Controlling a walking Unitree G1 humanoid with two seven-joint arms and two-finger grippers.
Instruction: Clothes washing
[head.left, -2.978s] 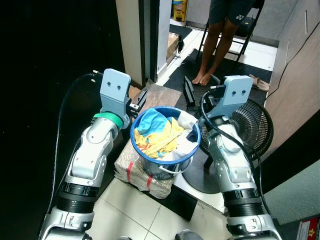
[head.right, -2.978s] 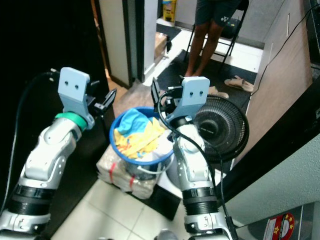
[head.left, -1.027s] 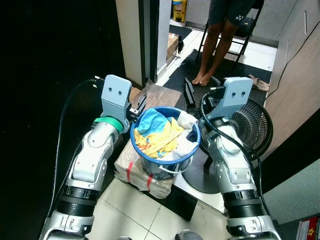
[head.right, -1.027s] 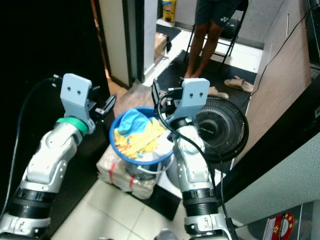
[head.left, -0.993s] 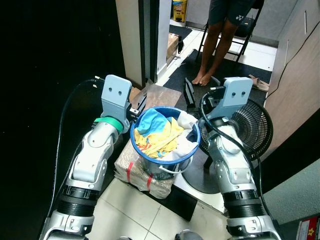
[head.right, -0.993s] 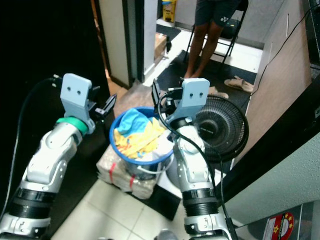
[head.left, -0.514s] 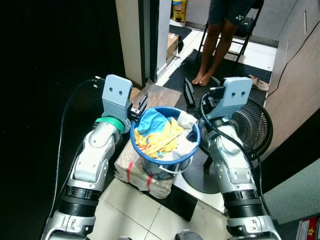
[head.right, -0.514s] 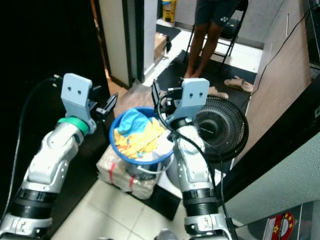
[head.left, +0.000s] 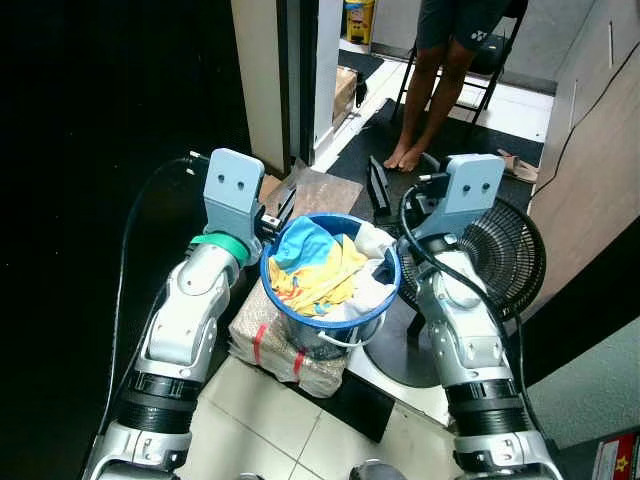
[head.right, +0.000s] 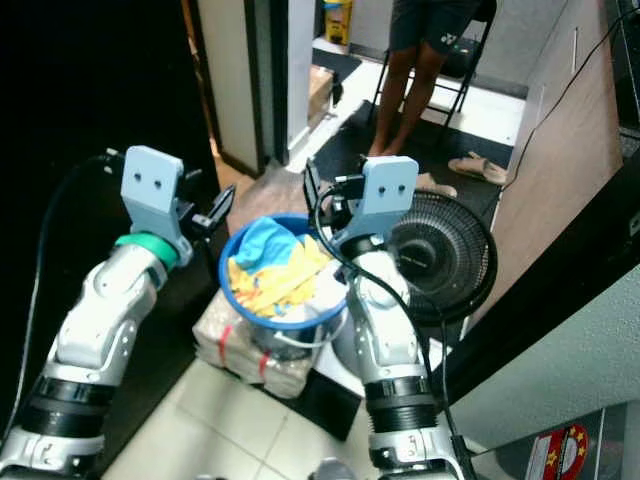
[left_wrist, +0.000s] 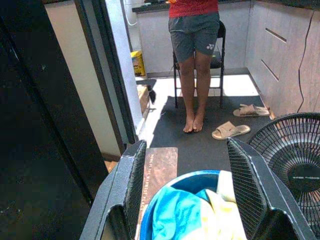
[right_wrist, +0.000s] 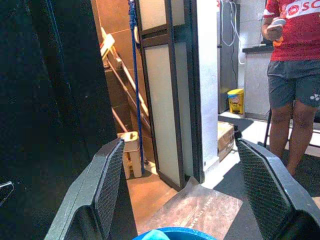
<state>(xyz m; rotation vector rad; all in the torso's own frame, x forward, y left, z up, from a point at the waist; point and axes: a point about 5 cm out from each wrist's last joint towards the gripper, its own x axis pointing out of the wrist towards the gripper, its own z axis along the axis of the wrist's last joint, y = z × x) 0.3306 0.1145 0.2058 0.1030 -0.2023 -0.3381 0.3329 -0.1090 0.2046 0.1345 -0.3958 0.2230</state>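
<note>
A blue bucket (head.left: 375, 300) of clothes (head.left: 318, 268) is resting on a wrapped bundle (head.left: 285, 350) beside a fan (head.left: 510, 255). The left gripper (head.left: 284, 207) and right gripper (head.left: 378, 186) are flanking its rim, fingers spread wide, holding nothing. A person (head.left: 440, 70) is standing beyond.

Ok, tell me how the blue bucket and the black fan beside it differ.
The blue bucket is solid-walled and heaped with yellow, blue and white clothes; the black fan is an open wire grille with nothing in it. The bucket sits raised on a wrapped bundle, between both end effectors; the fan stands to the robot's right. Both are round.
</note>
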